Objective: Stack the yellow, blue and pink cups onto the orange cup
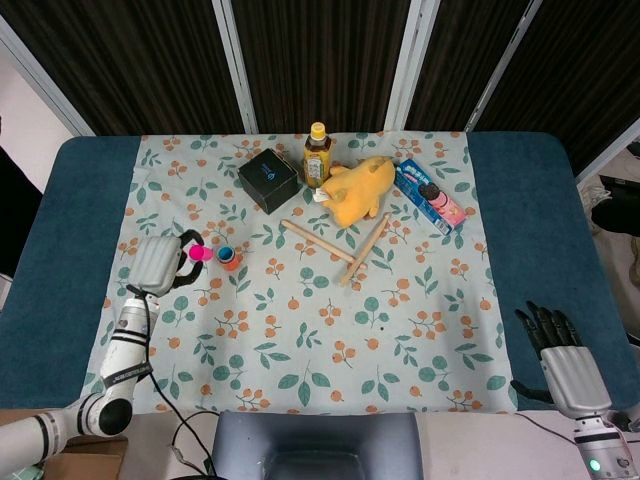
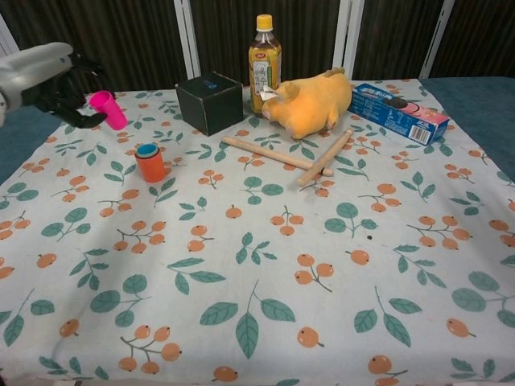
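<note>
My left hand (image 1: pixel 163 264) (image 2: pixel 47 75) holds the pink cup (image 1: pixel 200 253) (image 2: pixel 107 109) in the air, tilted, just left of the cup stack. The orange cup (image 1: pixel 230 259) (image 2: pixel 150 162) stands upright on the floral cloth with a blue cup nested in it; only the blue rim shows at its top. I cannot make out a yellow cup. My right hand (image 1: pixel 562 352) is held above the table's near right corner, fingers spread, holding nothing; the chest view does not show it.
Behind the cups stand a black box (image 1: pixel 268 181) (image 2: pixel 209 102), a tea bottle (image 1: pixel 318 155) (image 2: pixel 265 52), a yellow plush toy (image 1: pixel 357 189) (image 2: pixel 310 101) and a blue biscuit box (image 1: pixel 430 195) (image 2: pixel 399 112). Two wooden sticks (image 1: pixel 340 246) (image 2: pixel 294 156) lie crossed mid-table.
</note>
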Motion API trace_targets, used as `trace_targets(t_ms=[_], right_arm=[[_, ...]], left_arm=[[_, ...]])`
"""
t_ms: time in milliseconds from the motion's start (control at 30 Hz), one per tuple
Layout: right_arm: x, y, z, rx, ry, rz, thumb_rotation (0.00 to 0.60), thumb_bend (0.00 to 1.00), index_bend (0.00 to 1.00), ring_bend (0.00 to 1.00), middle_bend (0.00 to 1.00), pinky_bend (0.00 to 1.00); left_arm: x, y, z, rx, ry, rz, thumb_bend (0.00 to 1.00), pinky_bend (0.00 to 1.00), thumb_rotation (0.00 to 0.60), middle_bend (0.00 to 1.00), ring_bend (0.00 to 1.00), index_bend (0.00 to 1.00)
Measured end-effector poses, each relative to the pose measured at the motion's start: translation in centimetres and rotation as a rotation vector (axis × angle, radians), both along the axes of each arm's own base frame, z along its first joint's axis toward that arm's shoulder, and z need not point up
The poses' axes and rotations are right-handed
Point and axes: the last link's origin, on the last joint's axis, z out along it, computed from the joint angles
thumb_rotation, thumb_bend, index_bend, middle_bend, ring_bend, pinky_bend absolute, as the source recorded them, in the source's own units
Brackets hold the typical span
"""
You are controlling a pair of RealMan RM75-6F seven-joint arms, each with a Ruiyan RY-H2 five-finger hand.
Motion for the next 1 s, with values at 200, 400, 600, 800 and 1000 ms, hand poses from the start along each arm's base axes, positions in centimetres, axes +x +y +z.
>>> trace_targets(t_ms=[200, 400, 600, 800, 1000], right_arm=[[-0.3, -0.1, 0.5, -0.012, -0.003, -0.012, 0.600, 0.11, 0.00, 0.00, 0.00, 0.00], [-0.4, -0.1, 0.9, -0.023, -0.007, -0.017, 0.600, 0.11, 0.00, 0.00, 0.00, 0.00], [-0.4, -0.1, 0.9, -0.025, -0.009, -0.016, 0.600, 0.11, 0.00, 0.00, 0.00, 0.00], [-0.4, 0.0, 0.9, -0.021, -0.007, -0.015, 0.600, 0.11, 0.00, 0.00, 0.00, 0.00], [-0.4, 0.0, 0.9, -0.024, -0.007, -0.015, 0.600, 0.11, 0.00, 0.00, 0.00, 0.00]], left_arm=[[1.5, 2.5, -2.7, 0.046, 0.024, 0.033, 0.35, 1.00, 0.600, 1.00, 1.00, 0.54], [1.2, 3.7, -3.9, 0.065, 0.049, 0.060, 0.35, 1.00, 0.600, 1.00, 1.00, 0.55], [0.3, 3.9, -5.2, 0.047, 0.072, 0.079, 0.35, 1.00, 0.600, 1.00, 1.00, 0.55], [-0.1, 3.4, -6.0, 0.023, 0.089, 0.076, 0.35, 1.00, 0.600, 1.00, 1.00, 0.55], [-0.1, 2.9, -6.3, 0.006, 0.096, 0.058, 0.35, 1.00, 0.600, 1.00, 1.00, 0.55]])
